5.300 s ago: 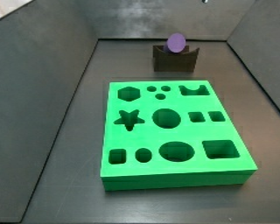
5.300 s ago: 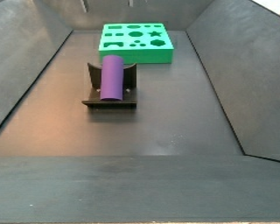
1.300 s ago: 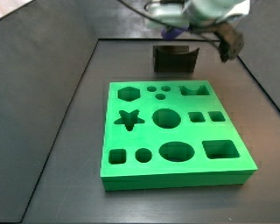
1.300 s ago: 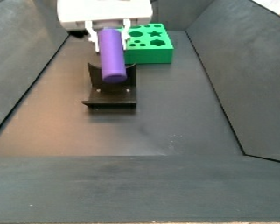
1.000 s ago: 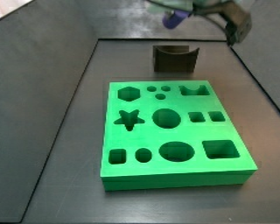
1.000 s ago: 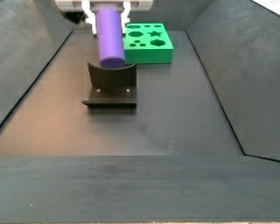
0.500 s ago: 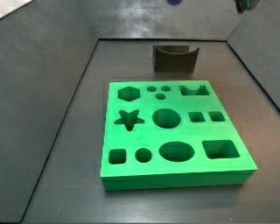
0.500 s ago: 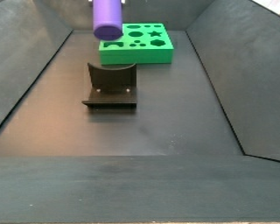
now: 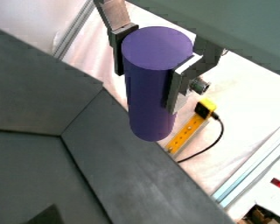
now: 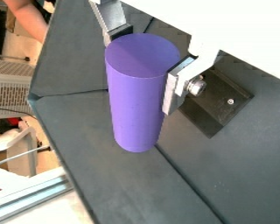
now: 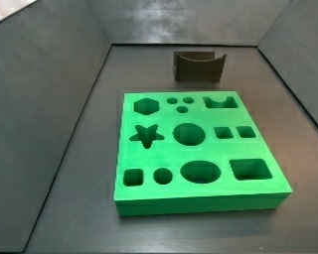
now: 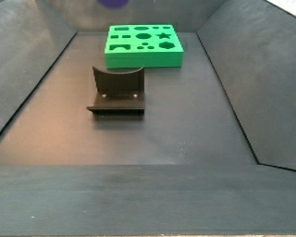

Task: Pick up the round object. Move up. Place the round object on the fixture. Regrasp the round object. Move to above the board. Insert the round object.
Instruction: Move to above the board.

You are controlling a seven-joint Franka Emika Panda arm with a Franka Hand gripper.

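Gripper [image 9: 154, 66] clamped on the round object [image 9: 150, 83], silver fingers [image 10: 182, 80] pressing both its sides in both wrist views. I see only its purple tip [image 12: 114, 4] at a side view's upper edge, high above the empty fixture [image 12: 117, 90] and the board [image 11: 198, 149].

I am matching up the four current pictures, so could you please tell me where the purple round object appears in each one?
Wrist view: the round object is central, clamped by the gripper.
Wrist view: central again, beside the fixture.
Side view: not in it.
Side view: only its tip at the top edge, above the board.
Shared landmark: the fixture.
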